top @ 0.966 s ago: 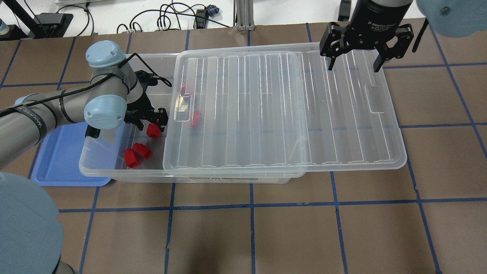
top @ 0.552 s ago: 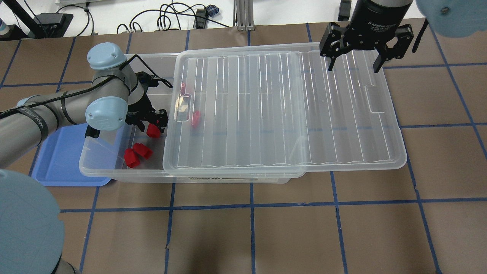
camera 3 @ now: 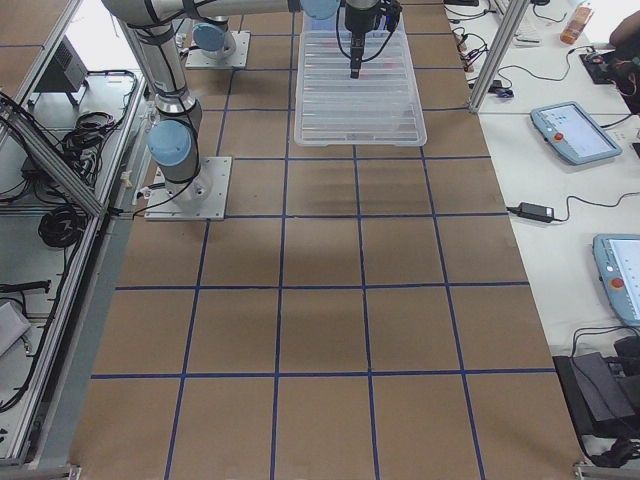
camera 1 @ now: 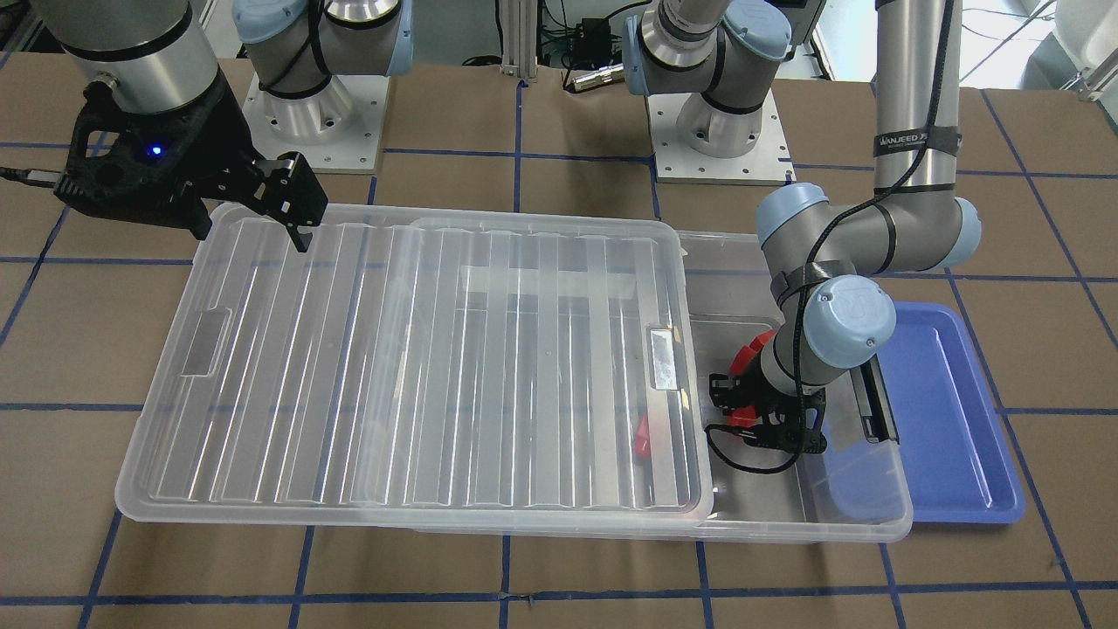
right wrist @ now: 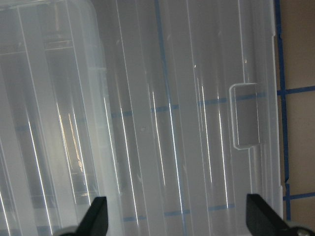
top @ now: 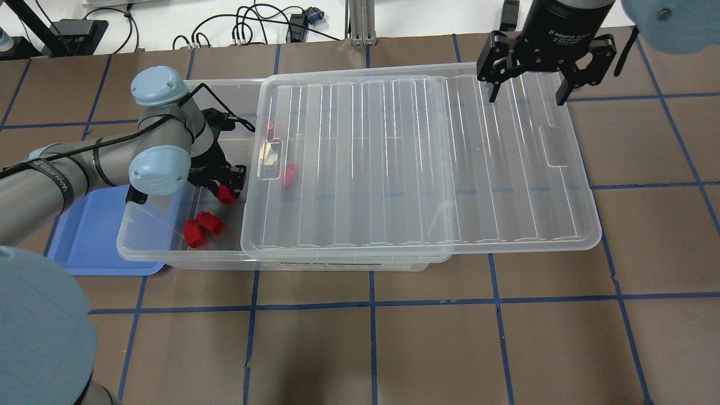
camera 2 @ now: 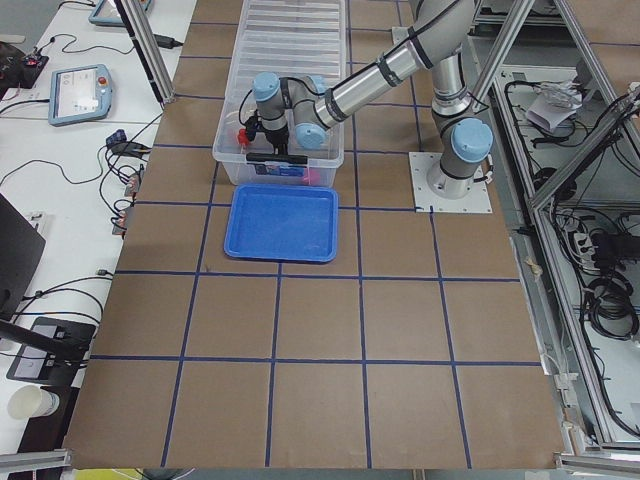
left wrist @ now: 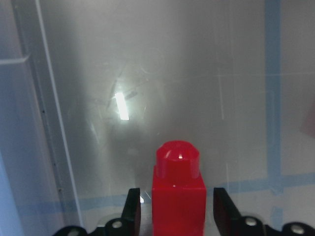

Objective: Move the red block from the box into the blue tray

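The red block (left wrist: 178,196) lies on its side on the floor of the clear box (top: 169,256), in its uncovered left end. My left gripper (top: 225,188) is open and down inside the box. Its fingers straddle the block with a small gap on each side, as the left wrist view shows. The block also shows in the overhead view (top: 226,195). The blue tray (top: 90,236) lies on the table against the box's left end and holds nothing visible. My right gripper (top: 526,95) is open and empty, above the far right corner of the lid (top: 422,169).
The ribbed lid is slid to the right and covers most of the box. A larger red clump (top: 202,228) lies near the box's front wall. Two more red pieces (top: 289,174) show under the lid's left edge. Cables lie beyond the table's far edge.
My left wrist has shifted slightly and the gripper has settled lower around the red block. The block has not moved. My right gripper has drifted slightly away along the far edge.
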{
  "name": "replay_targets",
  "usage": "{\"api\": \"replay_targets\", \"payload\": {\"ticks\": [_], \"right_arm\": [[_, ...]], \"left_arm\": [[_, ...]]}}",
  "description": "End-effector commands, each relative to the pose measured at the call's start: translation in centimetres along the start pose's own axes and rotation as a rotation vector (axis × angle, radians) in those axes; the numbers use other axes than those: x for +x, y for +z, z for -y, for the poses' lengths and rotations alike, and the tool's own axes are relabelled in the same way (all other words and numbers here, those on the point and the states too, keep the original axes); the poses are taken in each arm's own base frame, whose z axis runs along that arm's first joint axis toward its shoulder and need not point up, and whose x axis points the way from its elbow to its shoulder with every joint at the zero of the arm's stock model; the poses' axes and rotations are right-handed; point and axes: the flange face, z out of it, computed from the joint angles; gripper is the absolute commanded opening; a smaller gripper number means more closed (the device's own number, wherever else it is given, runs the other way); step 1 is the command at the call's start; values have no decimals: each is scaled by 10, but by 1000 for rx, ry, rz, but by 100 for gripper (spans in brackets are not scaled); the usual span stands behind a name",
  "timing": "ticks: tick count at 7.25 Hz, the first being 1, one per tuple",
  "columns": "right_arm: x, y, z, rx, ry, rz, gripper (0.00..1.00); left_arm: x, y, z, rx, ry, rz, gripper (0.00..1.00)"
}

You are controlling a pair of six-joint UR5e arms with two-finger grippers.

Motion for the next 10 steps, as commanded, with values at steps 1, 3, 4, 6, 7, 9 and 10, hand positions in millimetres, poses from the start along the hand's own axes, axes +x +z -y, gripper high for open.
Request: {"api": "replay_targets", "payload": {"ticks": [1, 3, 4, 6, 7, 9, 10], "right_arm": [[0, 0, -1, -1, -1, 0, 100], [0, -1, -1, 2, -1, 0, 100], [0, -1, -1, 2, -1, 0, 100], [0, 0, 0, 0, -1, 0, 100], [5, 1, 4, -3, 8, 2, 100], [29, 0, 13, 0, 46, 4, 100], [57, 1, 22, -4, 40, 10, 100]], "left_arm": [[-2, -17, 4, 33, -12, 5, 13], [5, -75, 12, 47, -25, 15, 13], [8, -117, 6, 26, -25, 11, 13], [9, -198, -16, 32, -22, 10, 7], [5, -224, -29, 8, -21, 6, 7], [-48, -233, -37, 5, 35, 63, 7], [-104, -225, -43, -8, 111, 51, 7]]}}
